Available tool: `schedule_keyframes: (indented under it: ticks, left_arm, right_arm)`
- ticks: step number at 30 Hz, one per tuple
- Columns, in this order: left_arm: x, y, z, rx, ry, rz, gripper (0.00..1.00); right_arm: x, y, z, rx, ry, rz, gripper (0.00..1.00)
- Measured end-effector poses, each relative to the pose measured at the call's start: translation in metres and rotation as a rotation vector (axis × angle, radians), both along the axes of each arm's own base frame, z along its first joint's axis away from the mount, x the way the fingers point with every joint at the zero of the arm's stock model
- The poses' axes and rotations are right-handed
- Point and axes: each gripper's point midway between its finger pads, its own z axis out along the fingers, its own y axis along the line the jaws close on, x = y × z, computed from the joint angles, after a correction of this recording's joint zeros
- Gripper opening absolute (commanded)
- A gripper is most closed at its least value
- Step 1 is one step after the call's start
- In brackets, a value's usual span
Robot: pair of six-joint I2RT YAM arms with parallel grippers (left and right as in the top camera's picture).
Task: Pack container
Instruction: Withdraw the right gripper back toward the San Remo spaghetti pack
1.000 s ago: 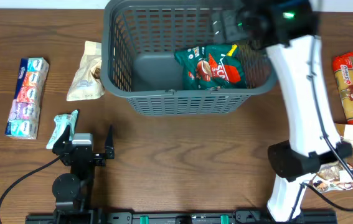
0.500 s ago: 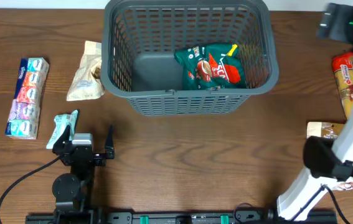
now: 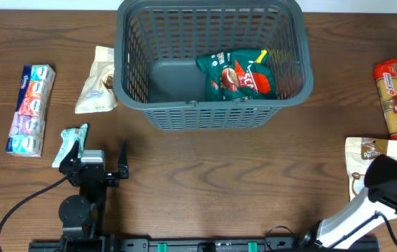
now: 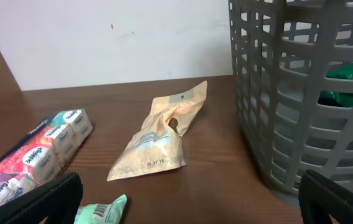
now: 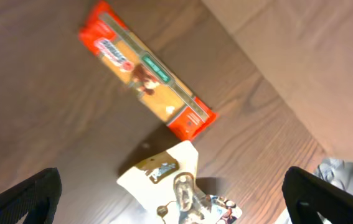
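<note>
The container (image 3: 212,115), a large dark grey lattice basket, stands at the back middle of the table and holds a green snack pack (image 3: 239,75). In the left wrist view its wall (image 4: 276,93) fills the right side. My left gripper (image 3: 99,155) rests near the front left, open and empty (image 4: 188,199), pointing towards a beige pouch (image 4: 160,137). My right gripper (image 5: 176,193) is open and empty, high above an orange pack (image 5: 146,78) and a white pack (image 5: 164,174). Only the right arm's lower part (image 3: 387,185) shows in the overhead view.
A beige pouch (image 3: 99,80), a tissue multi-pack (image 3: 30,108) and a mint-green pack (image 3: 72,143) lie left of the basket. The orange pack (image 3: 396,105) and white pack (image 3: 370,157) lie at the right edge. A cable (image 3: 23,206) trails at the front left.
My right arm swung from over the basket out to the right, past the overhead view's edge. The green pack stays in the basket. The left arm has not moved.
</note>
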Motion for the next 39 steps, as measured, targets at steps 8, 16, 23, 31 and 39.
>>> schedule_keyframes:
  ticks: [8, 16, 23, 31, 39]
  left_arm:
    - [0.0, 0.0, 0.0, 0.0, 0.0, 0.0, 0.99]
    - [0.0, 0.0, 0.0, 0.0, 0.0, 0.0, 0.99]
    - [0.0, 0.0, 0.0, 0.0, 0.0, 0.0, 0.99]
    - [0.0, 0.0, 0.0, 0.0, 0.0, 0.0, 0.99]
    - [0.0, 0.0, 0.0, 0.0, 0.0, 0.0, 0.99]
  right_arm:
    - [0.01, -0.035, -0.079, 0.018, 0.106, 0.016, 0.86]
    - [0.026, -0.036, -0.162, 0.077, 0.166, 0.25, 0.9]
    - [0.023, -0.032, -0.196, 0.099, 0.208, 0.379, 0.99]
    - [0.001, -0.057, -0.197, 0.116, 0.205, 0.34, 0.99]
    - [-0.012, -0.063, -0.199, 0.148, 0.211, 0.321, 0.99]
